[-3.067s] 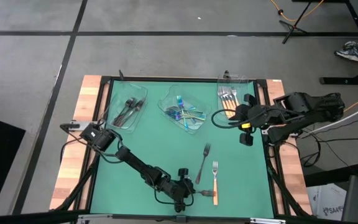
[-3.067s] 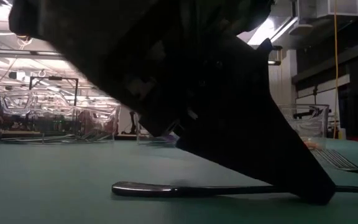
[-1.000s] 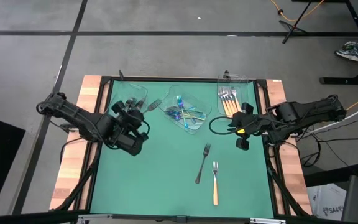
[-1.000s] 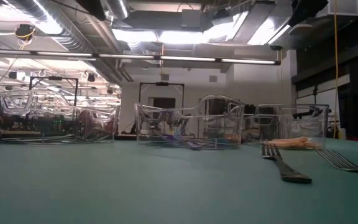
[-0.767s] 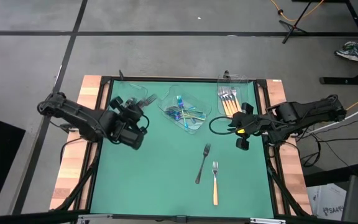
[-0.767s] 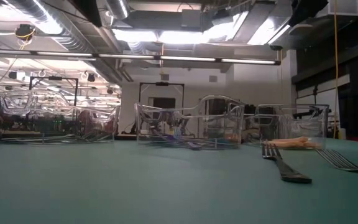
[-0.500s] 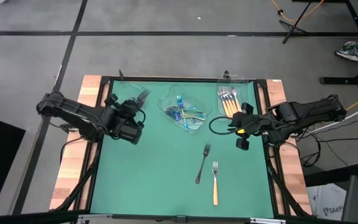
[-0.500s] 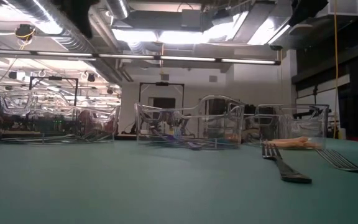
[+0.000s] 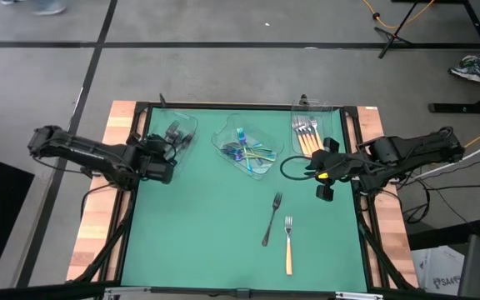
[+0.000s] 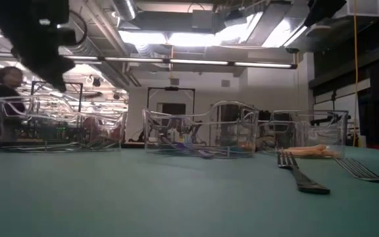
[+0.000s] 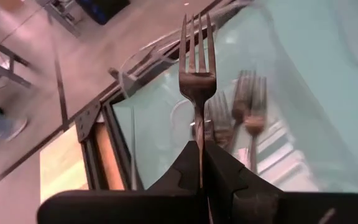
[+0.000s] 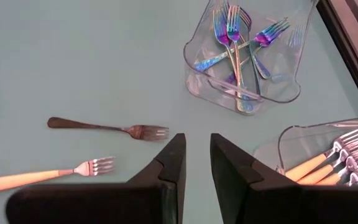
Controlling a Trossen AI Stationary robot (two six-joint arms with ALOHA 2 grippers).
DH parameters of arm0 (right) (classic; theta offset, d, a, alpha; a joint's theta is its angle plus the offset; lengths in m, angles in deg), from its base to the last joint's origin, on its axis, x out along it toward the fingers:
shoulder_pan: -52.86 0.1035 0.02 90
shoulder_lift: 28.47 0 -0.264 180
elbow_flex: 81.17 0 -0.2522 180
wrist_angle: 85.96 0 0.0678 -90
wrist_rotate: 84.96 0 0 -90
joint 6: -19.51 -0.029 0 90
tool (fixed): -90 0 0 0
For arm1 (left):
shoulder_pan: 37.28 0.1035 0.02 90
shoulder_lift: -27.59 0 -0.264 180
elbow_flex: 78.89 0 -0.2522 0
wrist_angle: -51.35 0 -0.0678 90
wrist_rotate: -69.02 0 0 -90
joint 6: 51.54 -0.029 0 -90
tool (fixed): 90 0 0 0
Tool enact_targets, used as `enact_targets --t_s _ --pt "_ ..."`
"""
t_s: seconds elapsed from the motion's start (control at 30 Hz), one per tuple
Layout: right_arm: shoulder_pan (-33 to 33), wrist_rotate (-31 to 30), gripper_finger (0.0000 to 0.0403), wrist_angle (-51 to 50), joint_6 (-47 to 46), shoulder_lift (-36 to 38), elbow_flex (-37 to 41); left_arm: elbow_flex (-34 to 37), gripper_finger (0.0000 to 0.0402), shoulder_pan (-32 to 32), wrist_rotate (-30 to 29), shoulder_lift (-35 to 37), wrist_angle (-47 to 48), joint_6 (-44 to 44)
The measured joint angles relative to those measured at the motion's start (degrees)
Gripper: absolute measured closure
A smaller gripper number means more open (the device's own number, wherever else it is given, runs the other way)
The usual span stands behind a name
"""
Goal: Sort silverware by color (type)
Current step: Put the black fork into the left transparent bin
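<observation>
Loose forks: an orange-handled fork [image 9: 287, 243] and a dark fork [image 9: 272, 218] lie side by side on the green surface [image 9: 207, 225], nearest the front edge, apart from each other and outside any tray.
Right gripper [image 9: 324, 185]: waits over the surface's right side, just in front of the orange tray [image 9: 308, 132]; jaws slightly apart, nothing between them.
Left gripper [image 9: 167, 143]: jaws clamped on the handle of a held fork [image 11: 196, 68], dark like those below, tines pointing forward, hovering over the left tray [image 9: 172, 140].
Left tray: clear plastic, already holding several dark forks [image 11: 248, 106].
Middle tray [image 9: 248, 152]: iridescent forks [image 12: 232, 37] heaped inside.
Orange tray contents: orange-handled forks [image 9: 305, 130], laid in parallel.
Step in hand: dropping the held fork among its kind, by my reading.
Doing it well: bring the tines low inside the tray walls before letting go, lined up with the forks already there, so it neither bounces out nor hangs on the rim.
Risk: release too high and the light tray may shift.
Remaining: two forks on the surface still to sort.
</observation>
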State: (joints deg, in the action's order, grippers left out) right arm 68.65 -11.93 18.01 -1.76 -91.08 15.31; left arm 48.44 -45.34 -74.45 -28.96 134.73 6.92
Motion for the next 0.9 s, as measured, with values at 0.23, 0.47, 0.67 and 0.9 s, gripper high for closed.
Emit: enact_targets --t_s 0.23,0.47,0.67,0.9 --pt "0.0 0.0 0.034 3.3 0.0 0.0 0.0 10.6 0.0399 4.4 0.6 8.1 -14.2 -11.5" --pt "0.0 0.0 0.034 4.2 -0.1 0.0 0.0 15.5 0.0399 9.9 4.0 11.6 -28.1 -23.3" --pt "0.0 0.1 0.034 4.3 -0.1 0.0 0.0 17.1 0.0399 16.8 11.8 11.7 -32.2 -27.6" --pt "0.0 0.0 0.034 4.3 -0.1 0.0 0.0 17.2 0.0399 24.4 18.1 11.7 -32.4 -27.7"
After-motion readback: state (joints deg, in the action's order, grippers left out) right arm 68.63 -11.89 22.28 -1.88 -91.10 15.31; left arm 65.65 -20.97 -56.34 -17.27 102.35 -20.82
